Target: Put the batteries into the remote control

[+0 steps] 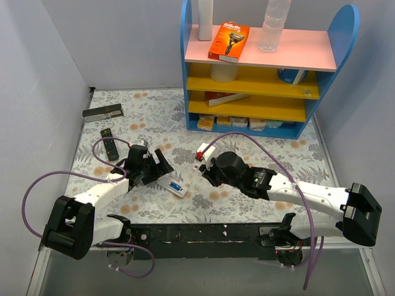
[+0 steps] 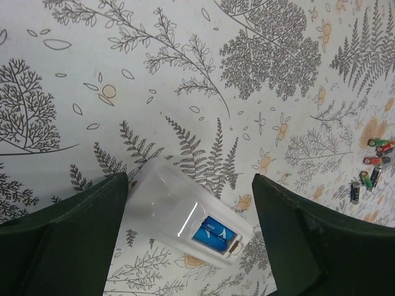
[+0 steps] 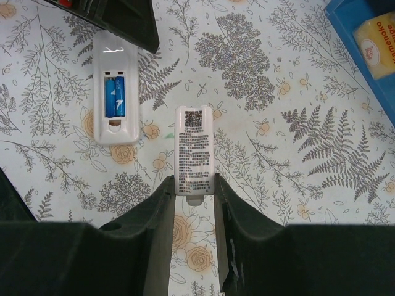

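Remote control holds two batteries; spares lie at three o'clock. Left fingers spread; right fingers pinch back cover, unfitted.

Remote control and back cover are white, loaded batteries blue, tablecloth fern-patterned.

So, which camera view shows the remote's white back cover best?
The right wrist view: the back cover fills the middle, printed label facing the camera, its near end clamped in the right gripper. The top external view shows only a small white piece at that gripper's tip. The left wrist view does not show it.
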`<state>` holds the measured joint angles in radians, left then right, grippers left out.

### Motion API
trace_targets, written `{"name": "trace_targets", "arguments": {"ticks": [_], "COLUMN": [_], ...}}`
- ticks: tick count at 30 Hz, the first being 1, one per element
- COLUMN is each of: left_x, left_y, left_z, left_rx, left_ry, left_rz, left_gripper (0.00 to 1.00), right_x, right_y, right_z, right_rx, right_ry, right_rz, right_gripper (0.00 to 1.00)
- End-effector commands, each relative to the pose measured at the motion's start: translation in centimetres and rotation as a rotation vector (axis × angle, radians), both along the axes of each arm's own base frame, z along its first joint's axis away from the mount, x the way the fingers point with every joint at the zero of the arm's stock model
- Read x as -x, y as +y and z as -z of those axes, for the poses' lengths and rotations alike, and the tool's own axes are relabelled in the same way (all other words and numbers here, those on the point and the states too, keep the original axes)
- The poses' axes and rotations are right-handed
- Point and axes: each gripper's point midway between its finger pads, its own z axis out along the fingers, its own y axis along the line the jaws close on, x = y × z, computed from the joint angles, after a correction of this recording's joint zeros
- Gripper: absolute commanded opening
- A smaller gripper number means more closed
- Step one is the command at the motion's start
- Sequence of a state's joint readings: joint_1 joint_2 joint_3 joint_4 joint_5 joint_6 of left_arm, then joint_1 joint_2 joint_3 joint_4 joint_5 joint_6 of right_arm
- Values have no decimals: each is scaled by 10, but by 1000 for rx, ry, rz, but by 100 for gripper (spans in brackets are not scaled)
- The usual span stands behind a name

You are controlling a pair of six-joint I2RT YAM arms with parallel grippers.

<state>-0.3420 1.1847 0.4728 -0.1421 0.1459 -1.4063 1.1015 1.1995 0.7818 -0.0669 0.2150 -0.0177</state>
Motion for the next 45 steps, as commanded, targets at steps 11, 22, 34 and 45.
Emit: {"name": "trace_targets", "arguments": {"ticks": [11,22,34,45], "left_x": [24,21,18,25], "left_y": [-31,-18,55,92], "left_z": [-18,-38,-59,-67], "left_rx": [173,192,74,17], "left_ry": [80,-3,-228,-345], "left_rz": [123,-7,-372,-520], "left_gripper": [83,86,88,91], "right_x": [0,16,38,40], "right_y": [19,36,48,69], "right_z": [-22,-15,35,54], "right_rx": [-27,98,353,456], "right_ry": [3,127,414,466], "right_rz": [-54,-175,-183,-136], "right_gripper": [1,1,1,1]}}
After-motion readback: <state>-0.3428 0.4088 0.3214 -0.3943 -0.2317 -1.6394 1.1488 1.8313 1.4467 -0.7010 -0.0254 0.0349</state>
